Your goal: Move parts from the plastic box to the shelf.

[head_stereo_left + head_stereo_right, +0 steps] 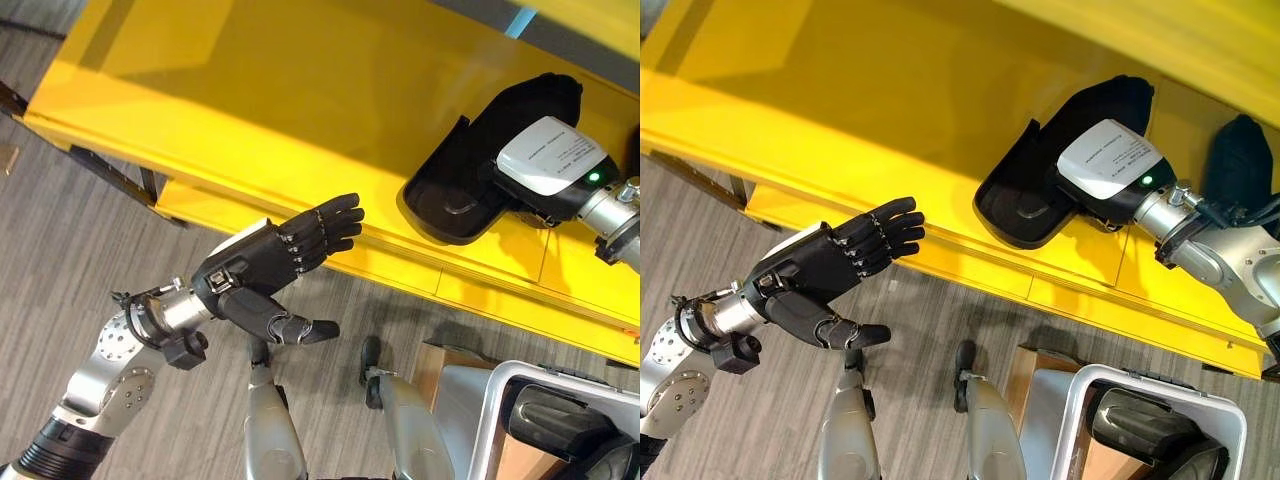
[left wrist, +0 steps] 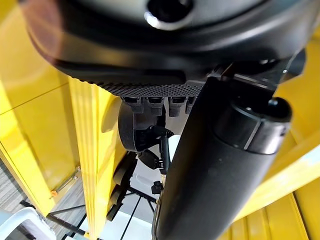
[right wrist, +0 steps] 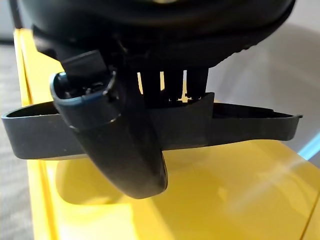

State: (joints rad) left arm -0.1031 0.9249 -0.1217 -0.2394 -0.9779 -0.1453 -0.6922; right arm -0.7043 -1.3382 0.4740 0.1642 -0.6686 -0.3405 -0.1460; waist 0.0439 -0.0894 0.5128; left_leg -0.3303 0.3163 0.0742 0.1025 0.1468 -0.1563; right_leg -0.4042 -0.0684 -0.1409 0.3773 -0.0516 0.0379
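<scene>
**Black part held over the yellow shelf**

Nearest the camera, a white plastic box [image 1: 1230, 425] is seen low on the right, with dark parts [image 1: 1140, 420] inside; their number cannot be told. The left hand [image 1: 270, 265] is held empty before the shelf's edge, fingers straight, thumb apart. One black tray-like part [image 1: 470, 175] is pinched by the right hand [image 1: 1105, 170], thumb over its rim, long axis running diagonally across the shelf [image 1: 250, 90]. Grey carpet [image 1: 60, 220] is seen below.

right robot hand [image 1: 1108, 175] gripping black part [image 1: 1025, 190] on yellow shelf [image 1: 840, 90]
</scene>
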